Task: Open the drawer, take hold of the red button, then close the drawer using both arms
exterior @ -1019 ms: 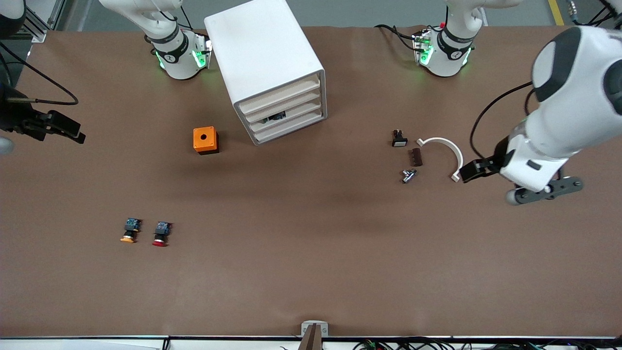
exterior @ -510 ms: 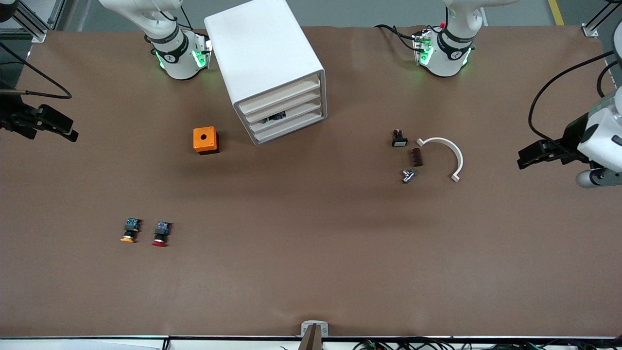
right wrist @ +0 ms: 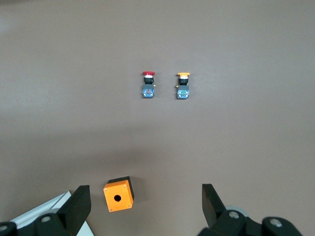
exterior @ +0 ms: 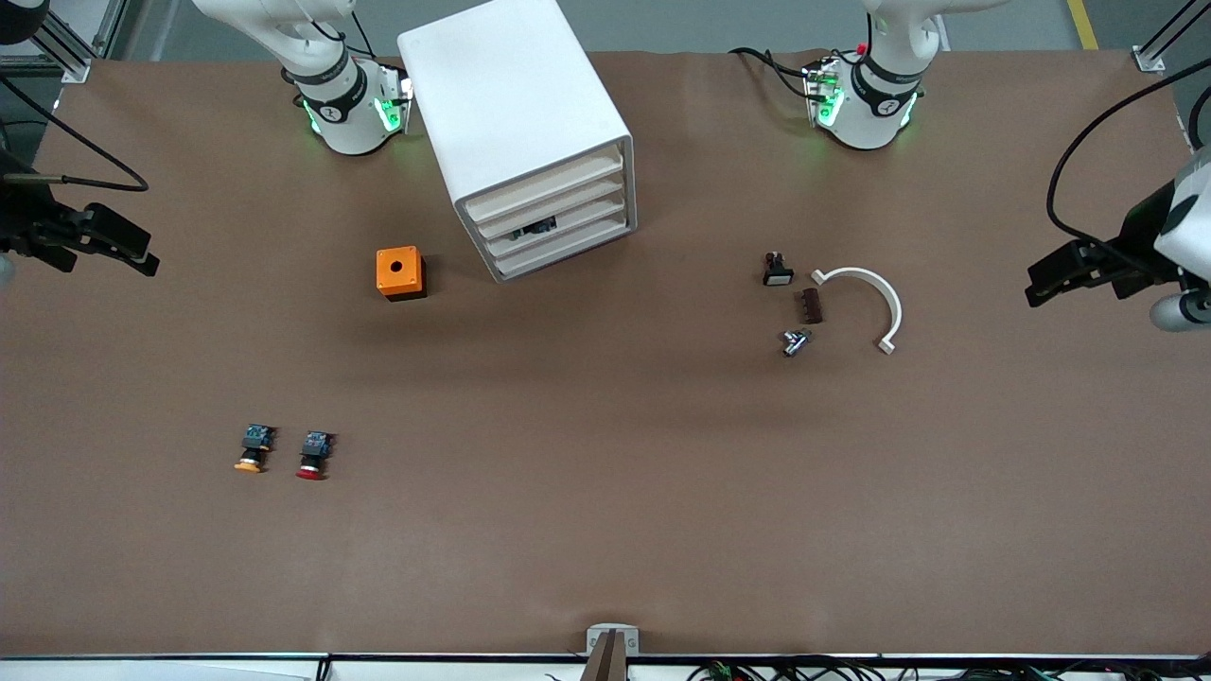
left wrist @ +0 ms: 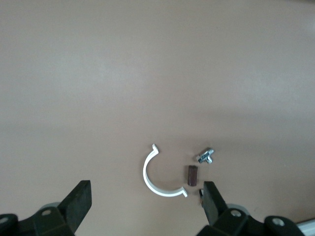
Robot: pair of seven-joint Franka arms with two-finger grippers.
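Lengthwise, the button (exterior: 313, 455) lies red cap toward the front camera.

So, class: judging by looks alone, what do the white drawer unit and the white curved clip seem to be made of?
Drawer unit: probably matte plastic, given its smooth, even white shell with rounded edges; painted metal is possible. Curved clip: likely plastic, a thin white arc with small moulded end tabs and no metallic shine.

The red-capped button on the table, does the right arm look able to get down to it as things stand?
Probably yes. The red-capped button lies in the open beside its yellow-capped twin, with nothing over it, and the right pincer is open and empty above the right arm's end of the table.
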